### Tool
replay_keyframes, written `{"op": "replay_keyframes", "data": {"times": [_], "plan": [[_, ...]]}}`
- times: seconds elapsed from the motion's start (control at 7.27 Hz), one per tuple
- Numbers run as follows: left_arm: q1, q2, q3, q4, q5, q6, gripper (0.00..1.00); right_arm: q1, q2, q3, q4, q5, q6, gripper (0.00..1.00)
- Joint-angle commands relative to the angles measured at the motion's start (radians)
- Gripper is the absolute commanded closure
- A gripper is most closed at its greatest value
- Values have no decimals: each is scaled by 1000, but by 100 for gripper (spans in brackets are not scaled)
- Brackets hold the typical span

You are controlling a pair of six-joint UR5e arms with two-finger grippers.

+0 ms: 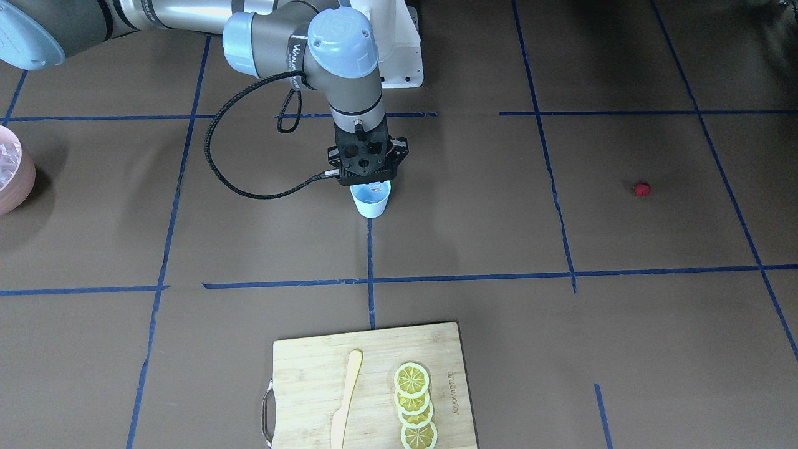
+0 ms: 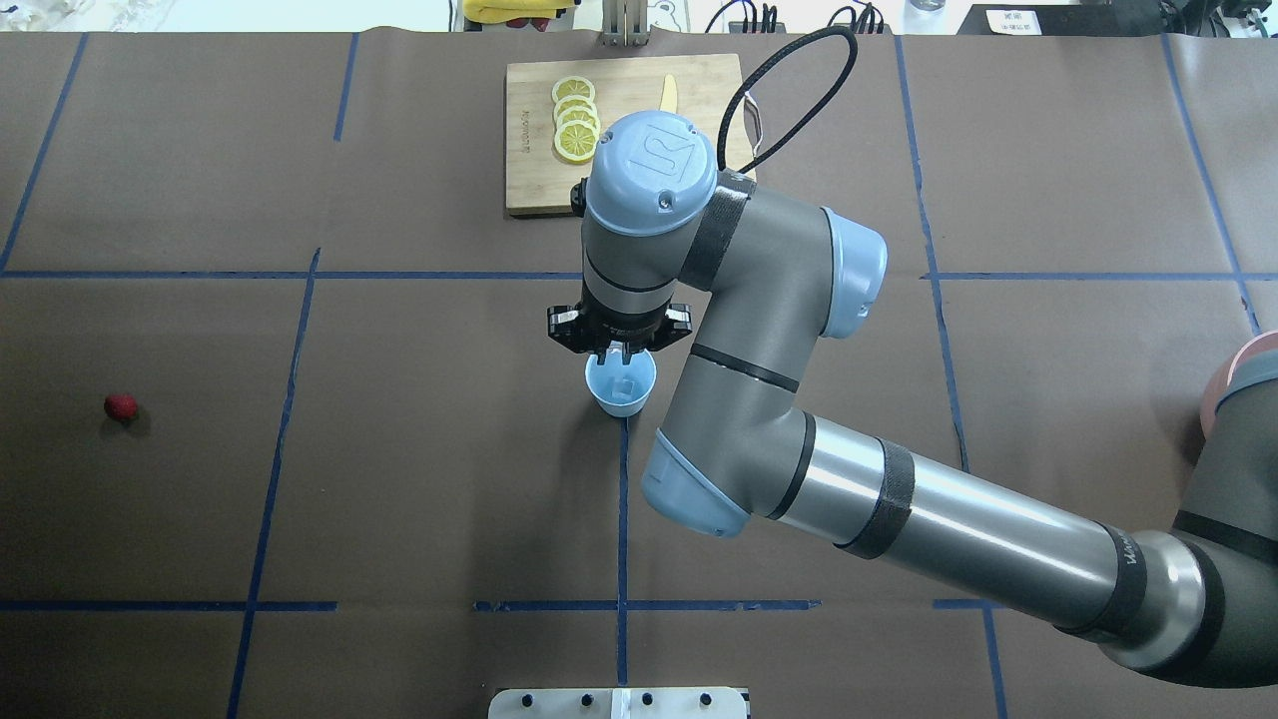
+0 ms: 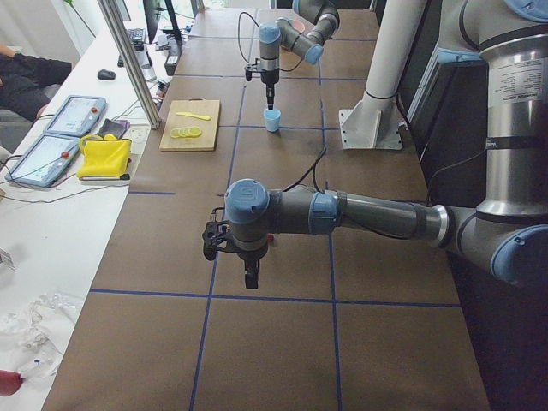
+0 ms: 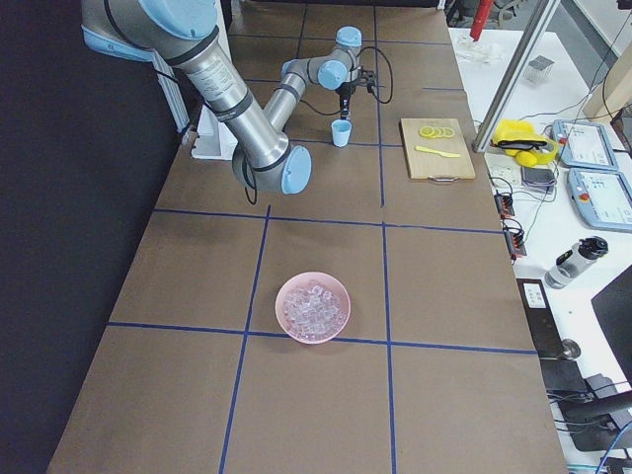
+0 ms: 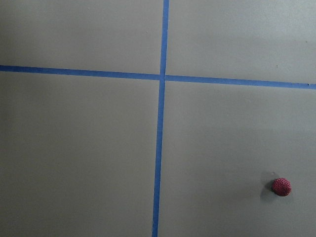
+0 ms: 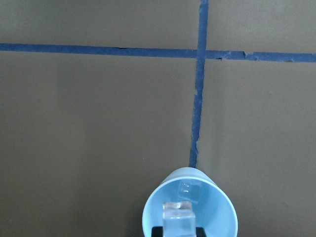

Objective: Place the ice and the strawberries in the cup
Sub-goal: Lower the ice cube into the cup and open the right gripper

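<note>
The pale-blue cup stands near the table's middle. My right gripper hangs straight down just over its mouth, shut on a clear ice cube. A second ice cube lies inside the cup. The red strawberry lies alone on the mat, far off on my left side; it also shows in the left wrist view. My left gripper points down above the mat and shows only in the exterior left view, so I cannot tell whether it is open or shut.
A pink bowl full of ice cubes stands far off on my right side. A wooden cutting board with several lemon slices and a yellow knife lies at the operators' edge. Blue tape lines cross the brown mat.
</note>
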Motion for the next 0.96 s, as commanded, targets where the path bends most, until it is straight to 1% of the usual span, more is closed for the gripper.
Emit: {"op": "replay_keyframes", "data": {"times": [0.0, 0.14, 0.28, 0.41, 0.69, 0.83], "plan": [[0, 0, 0, -1, 0, 0, 0, -10, -1, -3, -3, -3, 0, 100], [0, 0, -1, -1, 0, 0, 0, -10, -2, -1, -4, -3, -1, 94], [0, 0, -1, -1, 0, 0, 0, -10, -2, 0, -4, -2, -1, 69], [0, 0, 0, -3, 0, 0, 0, -10, -2, 2, -3, 0, -1, 59], [0, 0, 0, -3, 0, 0, 0, -10, -4, 3, -4, 0, -3, 43], [0, -3, 0, -3, 0, 0, 0, -10, -4, 3, -3, 0, -1, 41]]}}
